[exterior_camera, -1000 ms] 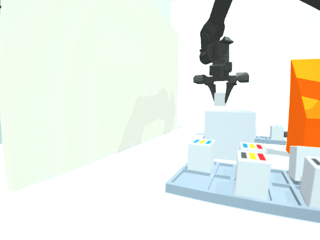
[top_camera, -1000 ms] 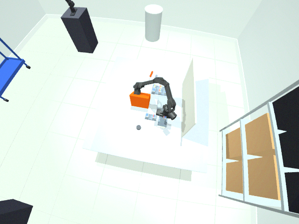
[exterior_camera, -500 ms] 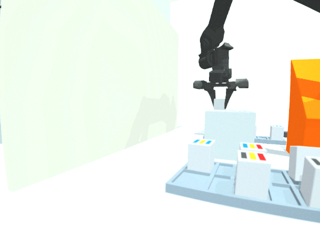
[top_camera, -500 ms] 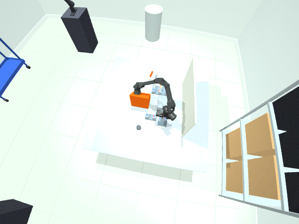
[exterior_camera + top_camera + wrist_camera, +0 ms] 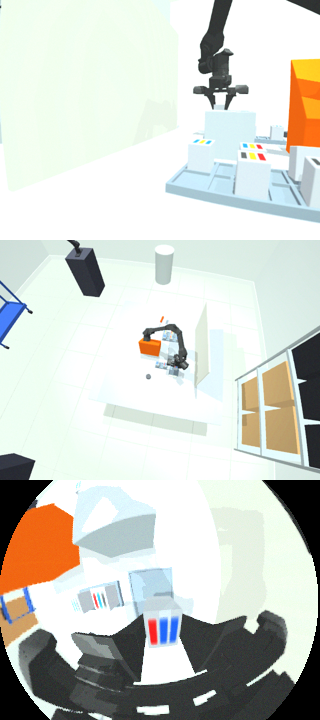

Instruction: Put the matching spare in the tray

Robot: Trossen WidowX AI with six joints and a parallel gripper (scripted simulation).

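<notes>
Behind the pale box, beside the orange block (image 5: 305, 103), the gripper (image 5: 220, 103) points straight down with its fingers partly closed and clamped on the small white spare (image 5: 162, 628), whose top carries red and blue stripes, still well above the flat tray.

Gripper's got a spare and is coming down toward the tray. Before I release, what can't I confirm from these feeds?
- Mounted unit's back code: shown in no view.
- Tray floor: exterior view, the pale box in front hides the inside and the bottom of the held spare.
- Gripper over the tray: top view, too small, arm covers it.
- Held spare's stripes: wrist view, red, blue, blue readable; no back code in view to match.
</notes>
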